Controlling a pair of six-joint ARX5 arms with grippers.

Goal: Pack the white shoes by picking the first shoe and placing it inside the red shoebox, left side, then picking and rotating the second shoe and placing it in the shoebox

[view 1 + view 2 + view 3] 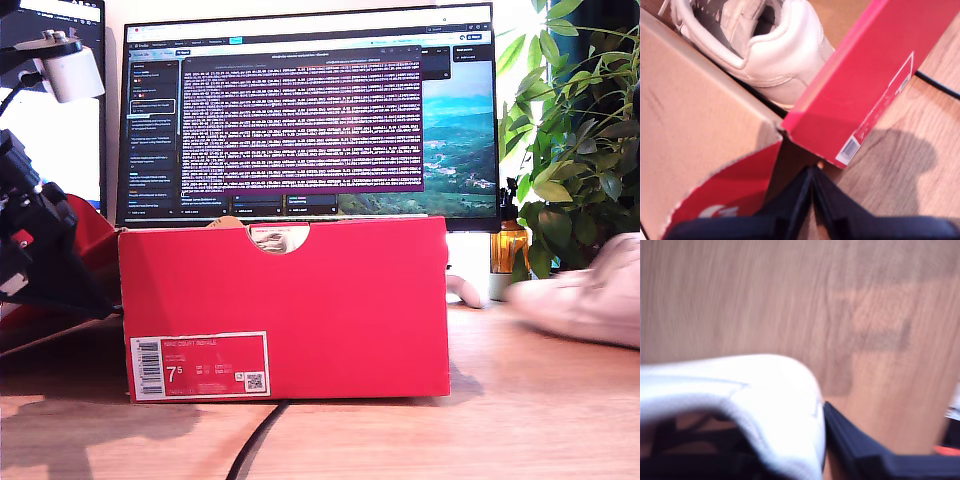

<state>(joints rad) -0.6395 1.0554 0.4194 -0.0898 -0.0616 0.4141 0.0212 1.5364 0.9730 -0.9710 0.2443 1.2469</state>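
Note:
The red shoebox point(290, 310) stands in the middle of the wooden table, with its barcode label facing the camera. One white shoe point(770, 55) lies inside it, heel toward the box's corner point(865, 85). My first gripper point(812, 172) is shut and empty, just outside that corner; its black arm point(40, 250) is at the exterior view's left. The other white shoe point(590, 300) is a blur low over the table at the exterior view's right. My second gripper point(780, 425) is shut on that shoe's heel collar point(775, 405), above bare wood.
The red lid point(720, 200) with a white swoosh leans by the box's end near my first gripper. A monitor point(310, 110) stands behind the box and a plant point(580, 130) at the exterior view's right. A black cable point(255, 440) runs from the box toward the table's front.

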